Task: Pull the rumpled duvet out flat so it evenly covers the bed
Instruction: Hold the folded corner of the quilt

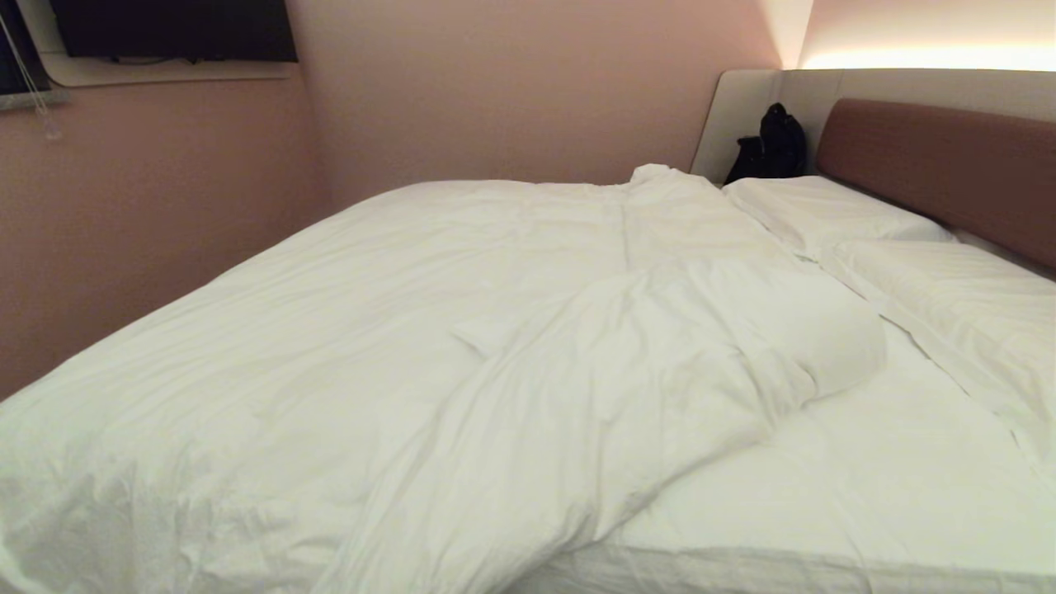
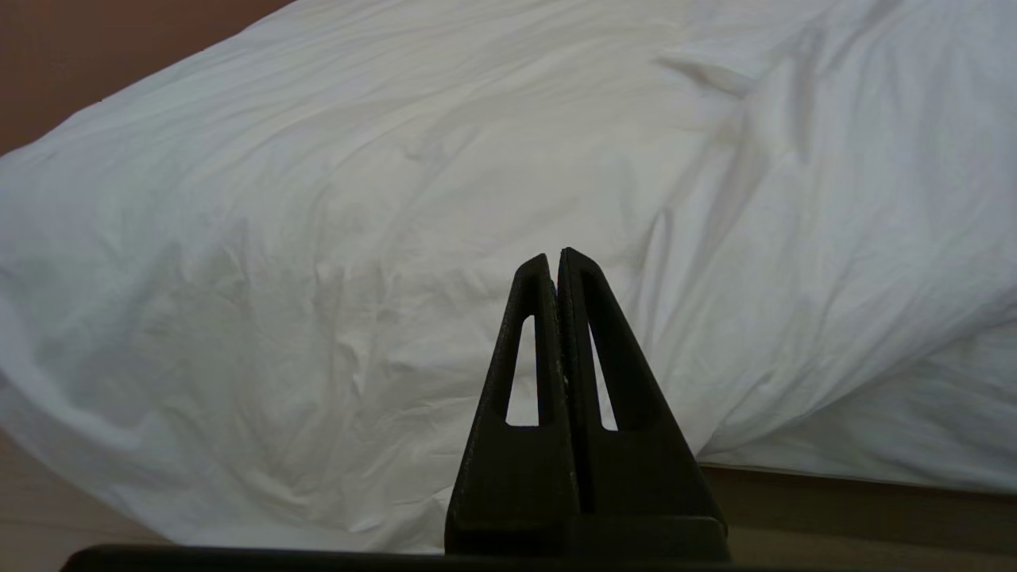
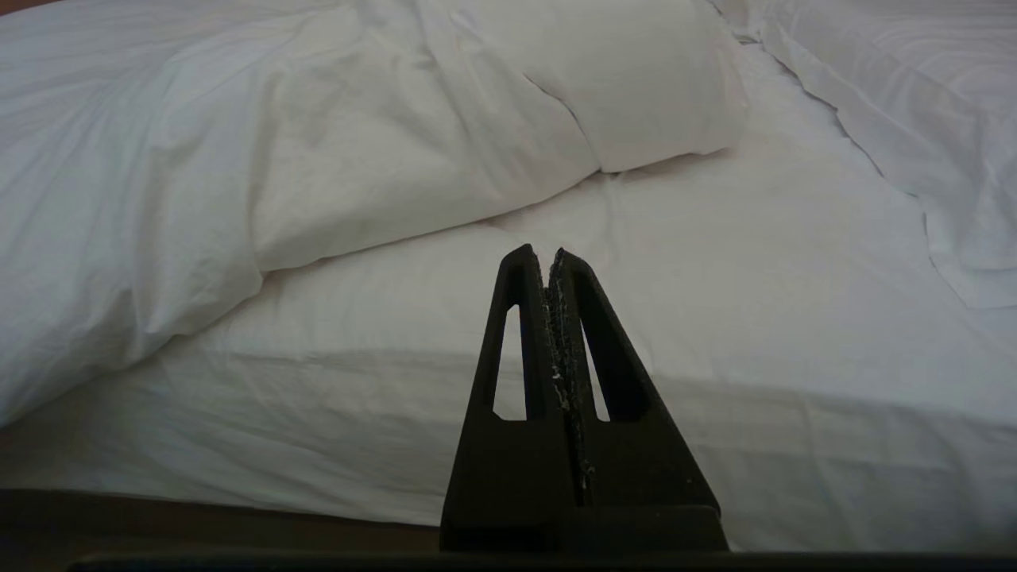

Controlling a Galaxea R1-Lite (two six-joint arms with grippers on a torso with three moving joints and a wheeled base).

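Large low double bed with a white fitted sheet (image 1: 866, 462) fills the head view; padded brown headboard (image 1: 949, 165) at far right. Thick, puffy white duvet in a creased cotton cover (image 1: 371, 346) lies bunched over the left and middle of the bed. Its near-right corner is folded back in a rounded roll, leaving the near-right mattress sheet bare. Its near-left edge hangs over the bed's side.

Two white rectangular pillows (image 1: 932, 264) lie along the headboard, right of the duvet. Black bag (image 1: 771, 148) stands in the far corner. Dark flat screen (image 1: 173, 29) on the far-left wall.

Left gripper (image 2: 554, 258): black fingers pressed together, holding nothing, short of the hanging duvet. Right gripper (image 3: 544, 254): jaws likewise closed and empty, before the bare sheet.

No legible writing or labels.
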